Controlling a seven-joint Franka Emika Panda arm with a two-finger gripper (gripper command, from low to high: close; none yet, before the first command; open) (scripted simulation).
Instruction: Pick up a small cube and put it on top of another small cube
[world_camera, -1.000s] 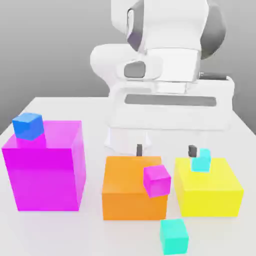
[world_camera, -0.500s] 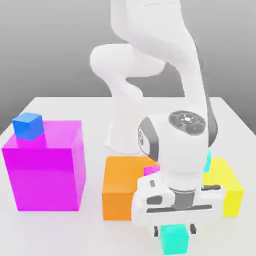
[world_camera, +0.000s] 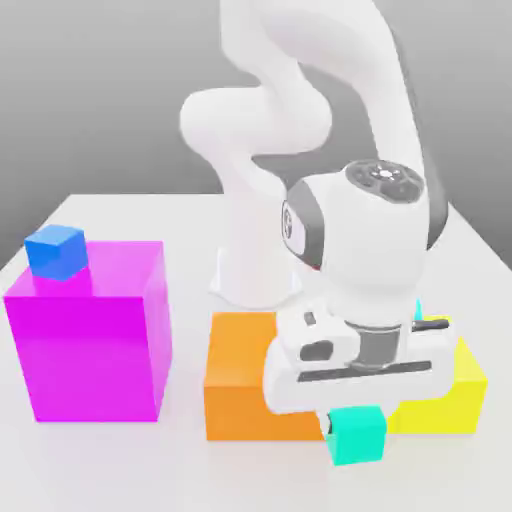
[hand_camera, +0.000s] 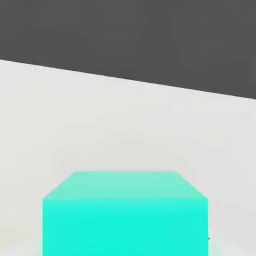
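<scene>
small cube (world_camera: 357, 435) | teal, clamped in the gripper (world_camera: 355, 428) just off the table (world_camera: 120, 460) | step: lift | next: carry onto another small cube, align squarely before release

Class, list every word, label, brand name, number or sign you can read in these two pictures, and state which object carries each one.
None: no readable text stands on anything.
The teal small cube, small blue cube, big magenta block, orange block and yellow block are plain coloured faces.
The white arm and white table bear no lettering either.
</scene>
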